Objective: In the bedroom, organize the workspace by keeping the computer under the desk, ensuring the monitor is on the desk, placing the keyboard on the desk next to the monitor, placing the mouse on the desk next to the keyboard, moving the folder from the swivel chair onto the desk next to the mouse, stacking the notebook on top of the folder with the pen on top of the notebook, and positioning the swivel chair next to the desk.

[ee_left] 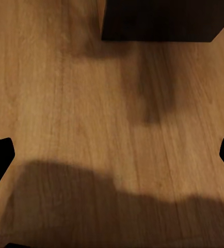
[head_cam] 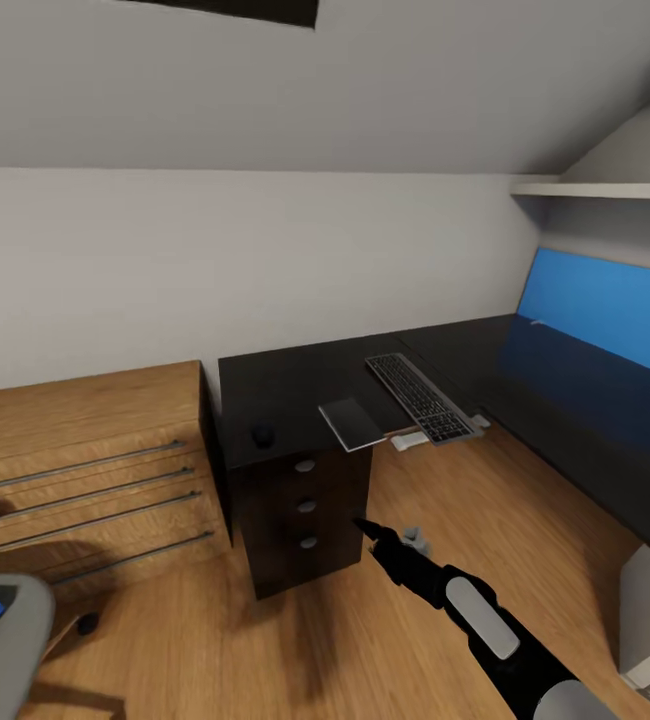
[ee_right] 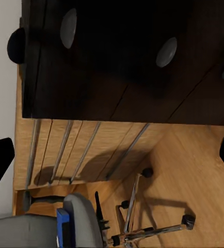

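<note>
Right claw (head_cam: 365,527) (spread, empty) sits below the counter (head_cam: 285,385); keyboard (head_cam: 420,397) lies up-right of it, long axis running away.

Black right arm (head_cam: 485,625), grey panel, black pincer (head_cam: 365,525)

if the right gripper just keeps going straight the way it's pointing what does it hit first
Probably the dark drawer unit under the desk: the right gripper points at its knobbed front, though the gap between them is hard to judge.

Dark desk (ee_right: 117,77) drawers with round knobs (ee_right: 166,51), mouse (ee_right: 16,45) on the desk edge, wooden dresser (ee_right: 86,150), grey swivel chair (ee_right: 83,222), wood floor (ee_right: 194,170).
</note>
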Robot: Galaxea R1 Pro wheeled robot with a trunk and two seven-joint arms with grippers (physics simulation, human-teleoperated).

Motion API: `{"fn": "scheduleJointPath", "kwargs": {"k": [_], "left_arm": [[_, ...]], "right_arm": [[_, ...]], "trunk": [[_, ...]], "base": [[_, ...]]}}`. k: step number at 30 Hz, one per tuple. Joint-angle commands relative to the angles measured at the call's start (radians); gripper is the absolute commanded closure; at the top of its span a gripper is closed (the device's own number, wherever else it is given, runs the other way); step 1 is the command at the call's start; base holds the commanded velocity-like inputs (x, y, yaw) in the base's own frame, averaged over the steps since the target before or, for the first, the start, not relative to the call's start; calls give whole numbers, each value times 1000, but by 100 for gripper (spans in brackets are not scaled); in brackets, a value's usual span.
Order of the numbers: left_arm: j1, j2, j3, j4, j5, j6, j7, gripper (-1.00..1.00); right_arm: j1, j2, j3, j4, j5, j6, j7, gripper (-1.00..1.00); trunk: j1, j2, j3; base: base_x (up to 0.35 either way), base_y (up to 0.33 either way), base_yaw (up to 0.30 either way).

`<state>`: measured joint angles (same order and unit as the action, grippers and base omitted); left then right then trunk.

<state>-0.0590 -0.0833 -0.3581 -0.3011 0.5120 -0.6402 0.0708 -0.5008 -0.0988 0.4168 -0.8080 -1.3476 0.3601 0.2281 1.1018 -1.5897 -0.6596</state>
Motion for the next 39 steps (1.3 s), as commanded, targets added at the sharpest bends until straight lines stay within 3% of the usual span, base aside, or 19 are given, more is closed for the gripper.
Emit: {"fn": "scheduleJointPath", "kwargs": {"k": [1, 7, 11, 15, 22, 26, 32, 39], "left_arm": [[-1, 0, -8, 0, 4, -3, 7, -100], [-1, 1, -7, 0, 7, 0, 8, -100], [-1, 2, -6, 0, 7, 3, 9, -100], [-1, 3, -6, 0, 8, 12, 9, -100], [-1, 3, -5, 0, 8, 83, 8, -100], [-1, 2, -5, 0, 7, 117, 7, -100], [-1, -1, -6, -1, 8, 137, 7, -100], [-1, -2, -6, -1, 9, 143, 7, -100]], "right_arm": [[-1, 1, 3, 14, 8, -10, -8, -100], [-1, 53, 1, 80, 94, -82, -52, -100], [-1, 95, 0, 138, 174, -134, -78, -100], [-1, 130, 1, 237, 299, -197, -99, -100], [-1, 172, -1, 406, 568, -323, -111, -100], [-1, 182, -3, 514, 673, -397, -114, -100], [-1, 188, -8, 676, 730, -481, -120, -100], [-1, 177, -8, 746, 748, -526, -136, -100]], "trunk": [[-4, 7, 2], [-27, 49, 21], [-42, 77, 34], [-58, 105, 46], [-85, 154, 68], [-100, 182, 81], [-123, 224, 100], [-150, 273, 121]], "base": [[-1, 0, 0], [0, 0, 0], [0, 0, 0], [0, 0, 0], [0, 0, 0], [0, 0, 0], [0, 0, 0], [0, 0, 0]]}}
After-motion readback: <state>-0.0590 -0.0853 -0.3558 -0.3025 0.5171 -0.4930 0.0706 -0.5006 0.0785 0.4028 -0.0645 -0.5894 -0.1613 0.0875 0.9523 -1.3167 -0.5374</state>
